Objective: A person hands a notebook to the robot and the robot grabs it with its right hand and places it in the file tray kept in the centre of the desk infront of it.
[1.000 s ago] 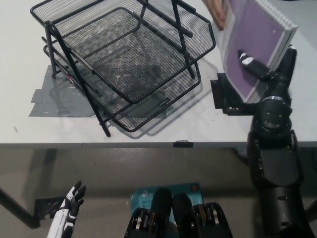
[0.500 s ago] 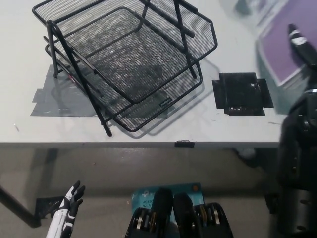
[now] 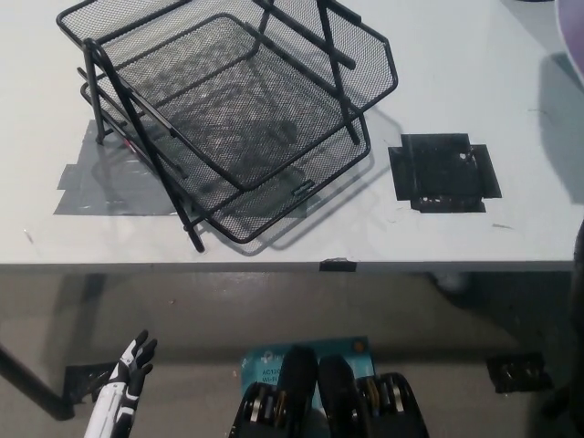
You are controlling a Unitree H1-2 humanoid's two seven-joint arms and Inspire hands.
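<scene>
The black wire-mesh file tray (image 3: 228, 109) stands on the white table (image 3: 456, 73), tilted and stacked in tiers, its mesh baskets holding nothing. It sits toward the table's left and middle, over a patch of grey tape (image 3: 87, 182) stuck to the tabletop. To the tray's right, close beside it, a square of black tape (image 3: 444, 173) lies flat on the table.

Of the notebook only a sliver shows — a purple edge (image 3: 577, 41) at the upper right border of the view, with a soft shadow falling on the table below it. Whether it is held there cannot be told, as the right hand is out of view; only a dark blur at the right border hints at the black arm.

The white left hand (image 3: 128, 379) rests low at the lower left, below the table's front edge — its fingers are spread apart and hold nothing. On the floor below lies a blue item (image 3: 274, 358), partly hidden.
</scene>
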